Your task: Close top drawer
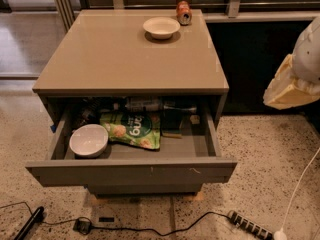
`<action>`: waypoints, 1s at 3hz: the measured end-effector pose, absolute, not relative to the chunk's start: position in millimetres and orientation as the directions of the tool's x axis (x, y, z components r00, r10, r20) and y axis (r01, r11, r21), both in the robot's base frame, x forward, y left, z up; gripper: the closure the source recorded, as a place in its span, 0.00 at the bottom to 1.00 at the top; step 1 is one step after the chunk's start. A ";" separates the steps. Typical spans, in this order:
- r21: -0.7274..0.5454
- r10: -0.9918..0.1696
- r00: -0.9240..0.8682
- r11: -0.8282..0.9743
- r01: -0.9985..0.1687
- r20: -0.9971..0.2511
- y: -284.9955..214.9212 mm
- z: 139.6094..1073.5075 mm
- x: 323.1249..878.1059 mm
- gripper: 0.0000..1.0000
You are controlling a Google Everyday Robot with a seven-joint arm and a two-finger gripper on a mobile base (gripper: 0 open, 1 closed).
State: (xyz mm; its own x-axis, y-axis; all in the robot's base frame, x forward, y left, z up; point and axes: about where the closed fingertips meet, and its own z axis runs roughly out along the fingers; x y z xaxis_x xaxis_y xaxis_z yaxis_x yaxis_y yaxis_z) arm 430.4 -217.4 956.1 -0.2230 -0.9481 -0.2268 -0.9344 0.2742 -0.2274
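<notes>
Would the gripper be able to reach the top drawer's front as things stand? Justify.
Probably yes. The gripper hangs at the right edge, apart from the cabinet, and nothing shows between it and the front of the open top drawer; the cable lies on the floor.

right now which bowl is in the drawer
The near bowl, beside the green bag in the top drawer; the far bowl sits on top. Gripper at right edge.

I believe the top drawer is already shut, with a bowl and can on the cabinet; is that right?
No: the camera view shows the top drawer pulled open; the bowl and can are on the cabinet. The gripper is in view at right.
</notes>
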 end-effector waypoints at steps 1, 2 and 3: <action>-0.174 -0.946 -0.229 0.271 -0.947 -0.232 -220.3 915.5 412.6 1.00; -0.135 -0.944 -0.233 0.269 -0.954 -0.233 -222.0 887.4 399.1 1.00; -0.083 -0.949 -0.227 0.250 -0.965 -0.221 -224.3 851.1 375.2 1.00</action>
State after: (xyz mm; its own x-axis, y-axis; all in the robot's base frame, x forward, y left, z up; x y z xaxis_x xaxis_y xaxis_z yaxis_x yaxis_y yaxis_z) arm 375.2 -224.3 851.1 -0.2269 -0.9486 -0.2208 -0.9646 0.2501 -0.0831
